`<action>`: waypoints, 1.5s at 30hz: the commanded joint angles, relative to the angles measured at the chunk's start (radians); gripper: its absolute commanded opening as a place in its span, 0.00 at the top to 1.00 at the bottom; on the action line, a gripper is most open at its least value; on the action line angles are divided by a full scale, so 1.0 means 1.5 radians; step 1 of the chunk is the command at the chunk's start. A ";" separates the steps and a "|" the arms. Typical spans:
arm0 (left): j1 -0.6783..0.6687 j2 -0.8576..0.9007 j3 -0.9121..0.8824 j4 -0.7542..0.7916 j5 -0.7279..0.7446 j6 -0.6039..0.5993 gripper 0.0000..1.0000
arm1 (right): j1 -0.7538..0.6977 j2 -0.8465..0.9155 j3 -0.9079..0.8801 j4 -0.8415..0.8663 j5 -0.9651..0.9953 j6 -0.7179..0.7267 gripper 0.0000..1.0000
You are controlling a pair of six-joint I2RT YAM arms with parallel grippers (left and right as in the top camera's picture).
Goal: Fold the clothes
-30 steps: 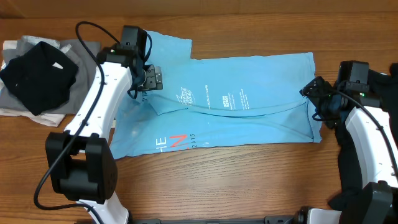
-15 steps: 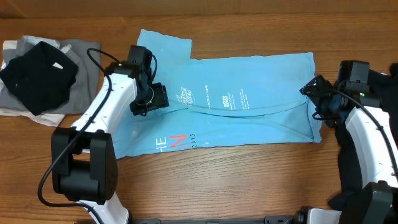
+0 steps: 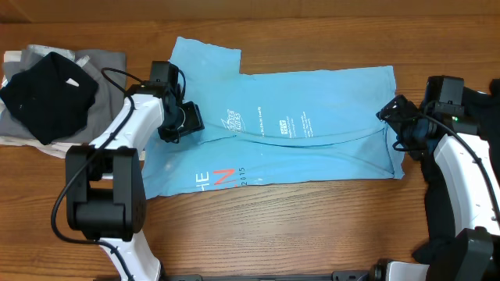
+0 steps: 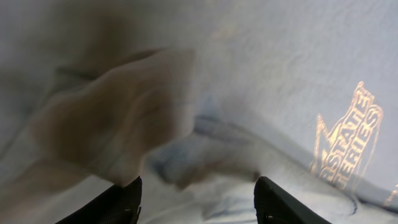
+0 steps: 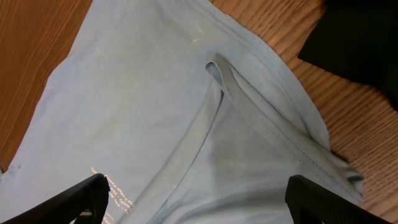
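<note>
The wooden worktop [image 3: 297, 234] carries the blue T-shirt [image 3: 312, 156] at its centre. The left gripper [image 3: 183, 121] is part open and the right gripper [image 3: 393, 112] gapes wide at opposite ends; each should pinch the edge fully before lifting.

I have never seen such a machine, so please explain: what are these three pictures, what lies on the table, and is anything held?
Two robot arms stand at a wooden table. One picture looks down from above; the other two come from a camera on each wrist. A light blue T-shirt lies spread out; a pile of black and grey clothes sits beside the left arm. The left gripper and the right gripper are at the shirt's two ends, both open, holding nothing.
</note>
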 commanded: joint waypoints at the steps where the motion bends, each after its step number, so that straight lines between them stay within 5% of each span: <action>1: -0.002 0.035 -0.004 0.025 0.055 0.012 0.40 | -0.001 0.000 0.000 -0.001 -0.002 -0.005 0.05; 10: -0.001 0.049 0.004 0.044 0.071 0.012 0.51 | -0.001 0.000 0.000 -0.005 -0.002 -0.005 0.05; 13: -0.001 0.049 0.015 0.044 0.071 0.012 0.68 | -0.001 0.000 0.000 -0.005 -0.001 -0.005 0.05; 18: -0.001 0.049 0.031 0.044 0.071 0.012 0.74 | -0.001 0.000 0.000 -0.006 -0.001 -0.005 0.05; 25: -0.001 0.049 0.033 0.069 0.071 0.003 0.96 | -0.001 0.000 0.000 -0.006 -0.001 -0.005 0.05; 35: -0.001 0.050 0.033 0.175 0.071 -0.046 0.96 | -0.001 0.000 0.000 -0.016 -0.001 -0.005 0.05; 38: -0.001 0.050 0.033 0.212 0.071 -0.069 0.89 | -0.001 0.000 0.000 -0.019 -0.001 -0.005 0.05; 39: -0.001 0.050 0.033 0.220 0.071 -0.071 0.78 | -0.001 0.000 0.000 -0.020 -0.001 -0.005 0.05; 42: -0.001 0.050 0.033 0.228 0.071 -0.070 0.02 | -0.001 0.000 0.000 -0.023 -0.001 -0.005 0.05; 45: -0.001 0.050 0.033 0.223 0.071 -0.070 0.00 | -0.001 0.000 0.000 -0.024 -0.001 -0.005 0.05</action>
